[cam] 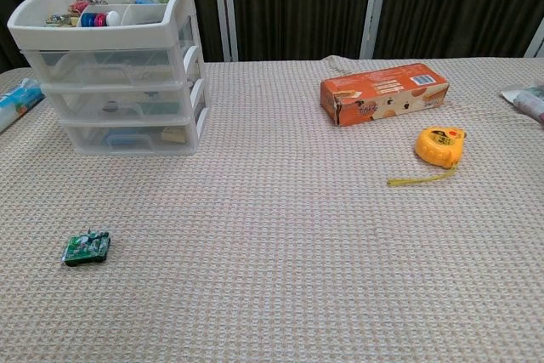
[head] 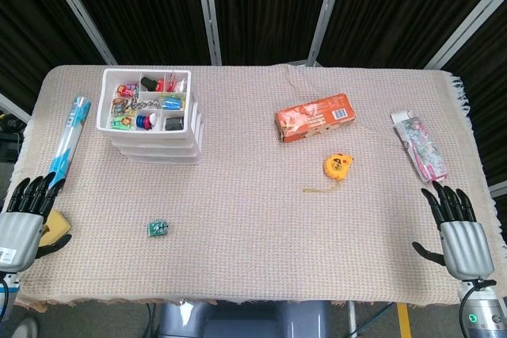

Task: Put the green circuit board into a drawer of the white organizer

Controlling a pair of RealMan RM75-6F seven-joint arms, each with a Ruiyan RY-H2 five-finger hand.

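We see the white organizer [head: 152, 116] standing at the far left of the desk [head: 253, 219], which is covered with a woven beige cloth. It has three clear-fronted drawers [cam: 123, 99], all pushed in, under an open top tray [cam: 102, 8] split into compartments. The tray holds small mixed items: red, blue and pink round pieces, some metal bits, a dark object in a back compartment and a green piece. Through the drawer fronts we make out a small dark thing in the middle drawer, and a blue shape and a pale block in the bottom one; the top drawer's contents we cannot tell.

The green circuit board [head: 157, 229] lies flat on the cloth near the front left of the desk, well apart from the organizer and touched by nothing.

Our left hand [head: 22, 219] hovers at the desk's left edge, fingers spread and holding nothing, just beside a yellow sponge [head: 55, 227]. Our right hand [head: 458, 231] hovers at the right edge, fingers likewise apart and empty.

A blue-and-white tube [head: 69, 136] lies along the left side. An orange box [head: 314, 116] sits mid-desk toward the back, a yellow tape measure [head: 337, 166] in front of it with its wrist strap lying beside it, and a pink-patterned packet [head: 420, 146] lies at the far right.
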